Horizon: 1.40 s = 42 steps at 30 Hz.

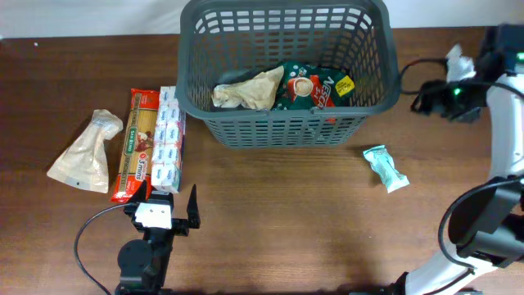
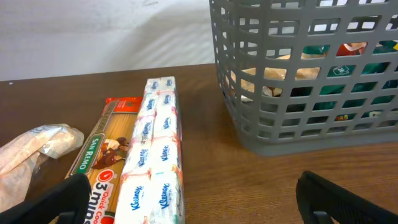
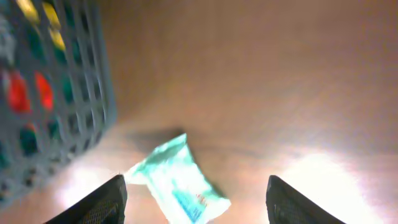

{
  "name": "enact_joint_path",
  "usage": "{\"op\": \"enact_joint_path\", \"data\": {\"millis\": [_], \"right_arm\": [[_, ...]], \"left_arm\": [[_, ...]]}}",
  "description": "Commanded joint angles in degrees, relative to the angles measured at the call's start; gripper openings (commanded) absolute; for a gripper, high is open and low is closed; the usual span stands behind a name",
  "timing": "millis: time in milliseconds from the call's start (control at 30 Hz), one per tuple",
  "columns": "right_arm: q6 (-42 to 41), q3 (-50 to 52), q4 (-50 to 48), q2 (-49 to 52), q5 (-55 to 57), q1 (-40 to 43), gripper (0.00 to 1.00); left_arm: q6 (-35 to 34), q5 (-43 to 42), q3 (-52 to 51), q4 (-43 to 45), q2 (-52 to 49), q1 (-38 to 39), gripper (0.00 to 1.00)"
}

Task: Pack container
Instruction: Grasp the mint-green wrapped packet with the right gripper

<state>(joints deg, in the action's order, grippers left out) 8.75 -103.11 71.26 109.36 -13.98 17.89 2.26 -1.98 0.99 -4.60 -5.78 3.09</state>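
Overhead, the container (image 1: pixel 278 127) is sitting at the far middle of the desk (image 1: pixel 278 229), already holding a beige bag (image 1: pixel 250 88) and a green packet (image 1: pixel 315 86). It is probably standing there so either arm can reach it.

The left pincer (image 2: pixel 193 205) is hovering low with its fingers spread apart and nothing between them. It is facing the row of goods lying left of the container: a tissue pack (image 2: pixel 155 162), a pasta packet (image 2: pixel 102 165) touching it, and a pale bag (image 2: pixel 34 149) further out.

The right pincer (image 3: pixel 196 205) is also gaping wide and empty. It is looking down on a teal packet (image 3: pixel 177 180) lying just beside the container's wall, apparently lining up on it as the next item to pack.
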Motion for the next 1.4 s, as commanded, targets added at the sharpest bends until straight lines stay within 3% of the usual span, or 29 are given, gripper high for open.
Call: {"op": "enact_joint_path", "data": {"millis": [0,433,733,1000,1067,1200,1367], "right_arm": [[2.5,5.4,1.2,-1.3,-2.2,-0.4,0.69],[8.8,19.3,2.6,-1.3,-7.9,-1.8,0.70],[8.8,25.5,-1.8,-1.3,-7.2,-1.8,0.70],[4.3,33.3,-9.6,-1.3,-6.1,-1.7,0.63],[3.2,34.7,-11.2,-1.3,-6.2,-1.7,0.56],[2.4,34.6,-12.2,-1.3,-7.8,-1.7,0.04],[0.0,29.1,-11.4,-1.9,-12.4,0.1,0.04]], "left_arm": [[-0.5,-0.4,-0.4,0.1,0.3,-0.3,0.99],[-0.5,-0.4,-0.4,0.0,0.3,-0.3,0.99],[-0.5,-0.4,-0.4,0.1,0.3,-0.3,0.99],[-0.5,-0.4,-0.4,0.0,0.3,-0.3,0.99],[-0.5,-0.4,-0.4,0.1,0.3,-0.3,0.99],[-0.5,-0.4,-0.4,0.0,0.3,-0.3,0.99],[-0.5,-0.4,-0.4,0.1,0.3,-0.3,0.99]]}}
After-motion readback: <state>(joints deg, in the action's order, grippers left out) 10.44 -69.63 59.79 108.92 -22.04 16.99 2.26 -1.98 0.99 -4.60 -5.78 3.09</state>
